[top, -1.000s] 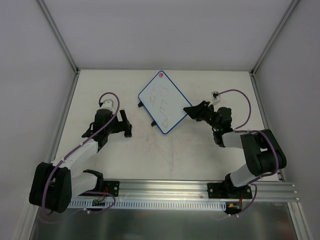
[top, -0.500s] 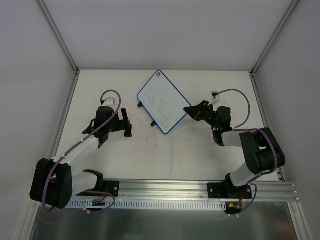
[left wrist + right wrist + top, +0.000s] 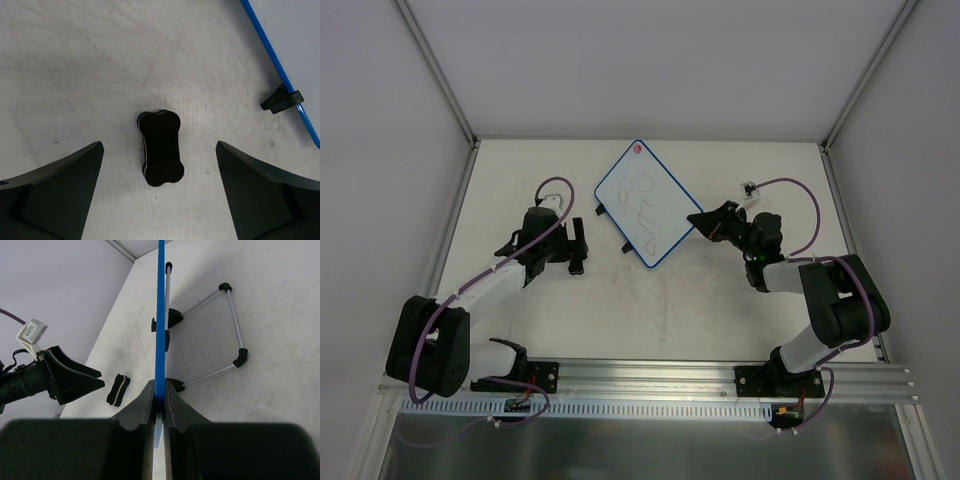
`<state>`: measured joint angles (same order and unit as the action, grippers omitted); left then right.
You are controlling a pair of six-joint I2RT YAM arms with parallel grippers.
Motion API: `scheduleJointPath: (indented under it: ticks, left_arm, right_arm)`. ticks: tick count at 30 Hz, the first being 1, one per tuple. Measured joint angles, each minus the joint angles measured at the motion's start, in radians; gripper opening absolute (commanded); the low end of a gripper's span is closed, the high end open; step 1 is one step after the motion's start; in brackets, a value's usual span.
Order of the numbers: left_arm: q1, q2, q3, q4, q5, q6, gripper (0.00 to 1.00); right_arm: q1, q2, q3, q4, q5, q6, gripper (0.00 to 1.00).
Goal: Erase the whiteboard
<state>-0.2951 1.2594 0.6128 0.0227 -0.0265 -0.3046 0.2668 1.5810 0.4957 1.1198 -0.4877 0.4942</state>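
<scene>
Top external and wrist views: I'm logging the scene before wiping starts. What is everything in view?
whiteboard: one, white with blue frame, far centre of table, dark scribbles on it.
stand: one, grey wire, joined to whiteboard by black tabs.
eraser: one, black, bone-shaped, on table left of whiteboard.
table: one, white, scuffed.
left fingers: two, black, open either side of eraser.
right fingers: two, black, shut on whiteboard's edge.

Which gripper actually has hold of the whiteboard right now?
The right gripper: it is shut on the whiteboard's blue edge. The left gripper hangs open over the black eraser, not touching it.
</scene>
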Motion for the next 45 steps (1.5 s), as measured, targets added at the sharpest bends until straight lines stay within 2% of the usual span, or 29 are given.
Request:
scheduleJointPath:
  ticks: [6,14,24,27,33,37,45]
  left_arm:
    - [-0.024,0.027,0.02,-0.006,-0.004,0.009,0.9]
    - [-0.046,0.144,0.091,-0.083,-0.045,0.013,0.73]
    - [-0.046,0.206,0.132,-0.144,-0.06,0.012,0.66]
    - [-0.046,0.23,0.154,-0.154,-0.057,0.014,0.52]
    - [-0.046,0.243,0.17,-0.164,-0.053,0.018,0.51]
    - [-0.046,0.243,0.17,-0.17,-0.053,0.02,0.63]
    - [-0.079,0.244,0.171,-0.181,-0.062,0.026,0.6]
  right_arm:
    - [0.0,0.002,0.0,0.002,-0.001,0.0,0.0]
    - [0.0,0.003,0.0,0.003,-0.002,0.003,0.0]
    - [0.0,0.01,0.006,0.006,-0.008,0.004,0.0]
    - [0.0,0.013,0.006,0.006,-0.008,0.004,0.0]
    - [0.0,0.016,0.01,0.006,-0.011,0.004,0.0]
    - [0.0,0.017,0.011,0.006,-0.011,0.005,0.0]
    - [-0.002,0.017,0.011,0.006,-0.011,0.008,0.0]
